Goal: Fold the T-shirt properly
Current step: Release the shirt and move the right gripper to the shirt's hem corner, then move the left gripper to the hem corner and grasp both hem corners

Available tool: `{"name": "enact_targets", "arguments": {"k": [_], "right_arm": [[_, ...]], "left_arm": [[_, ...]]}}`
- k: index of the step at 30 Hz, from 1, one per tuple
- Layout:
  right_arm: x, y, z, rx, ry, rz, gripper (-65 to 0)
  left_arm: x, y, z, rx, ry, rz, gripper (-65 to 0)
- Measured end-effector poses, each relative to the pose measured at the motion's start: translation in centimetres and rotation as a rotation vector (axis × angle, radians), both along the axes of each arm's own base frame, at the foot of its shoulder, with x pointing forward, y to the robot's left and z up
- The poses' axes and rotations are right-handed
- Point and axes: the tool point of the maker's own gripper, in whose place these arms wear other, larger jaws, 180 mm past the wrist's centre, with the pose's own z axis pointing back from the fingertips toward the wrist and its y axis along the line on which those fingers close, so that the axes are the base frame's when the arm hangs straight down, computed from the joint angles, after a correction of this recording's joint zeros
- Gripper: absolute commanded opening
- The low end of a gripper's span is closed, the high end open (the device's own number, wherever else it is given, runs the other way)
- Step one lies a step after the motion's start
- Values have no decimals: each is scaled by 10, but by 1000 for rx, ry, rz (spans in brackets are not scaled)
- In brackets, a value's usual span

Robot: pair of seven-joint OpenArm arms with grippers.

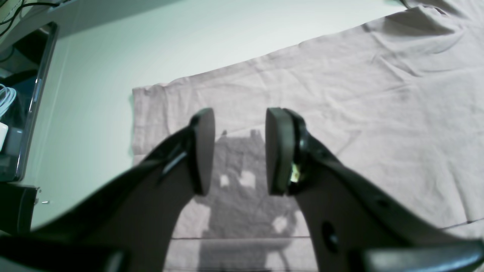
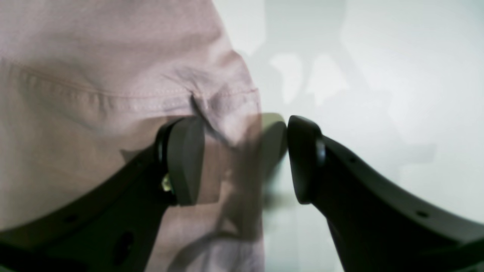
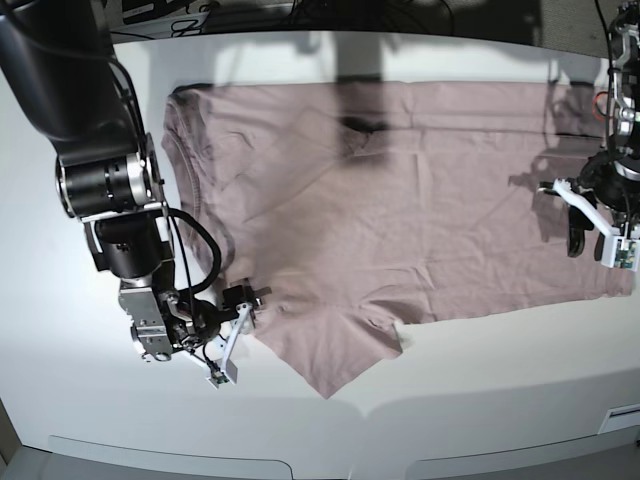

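fingers [image 1: 279, 151] of my left gripper [image 1: 239, 151] stand apart, holding nothing, above the hem end of the plain dusty-pink wrinkled cotton t-shirt [image 3: 400, 220]. my right gripper [image 2: 245, 158] has its jaws parted around a stitched sleeve edge, not pinching it. shirt lies spread flat across the white table [image 3: 480, 400], between both arms.

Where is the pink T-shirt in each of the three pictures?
Left wrist: the T-shirt fills the middle and right, under the open left gripper.
Right wrist: its hemmed edge covers the left half, at the right gripper.
Base: spread across the white table.
Shared landmark: the white table.
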Motion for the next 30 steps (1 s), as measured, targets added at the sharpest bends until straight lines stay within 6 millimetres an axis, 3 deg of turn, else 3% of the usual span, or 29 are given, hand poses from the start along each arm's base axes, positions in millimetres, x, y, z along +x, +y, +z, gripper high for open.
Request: {"name": "enact_targets", "arguments": {"k": [7, 15, 23, 30], "right_arm": [[-2, -1, -1, -4, 11, 0, -399], [-2, 1, -1, 1, 11, 3, -650], [-2, 1, -1, 0, 15, 3, -650], [-4, 0, -1, -4, 25, 2, -650]], "left_arm": [[0, 3, 1, 31, -5, 2, -428], [2, 2, 4, 29, -21, -1, -428], [8, 6, 2, 28, -21, 6, -418], [43, 38, -41, -7, 122, 44, -389]]}}
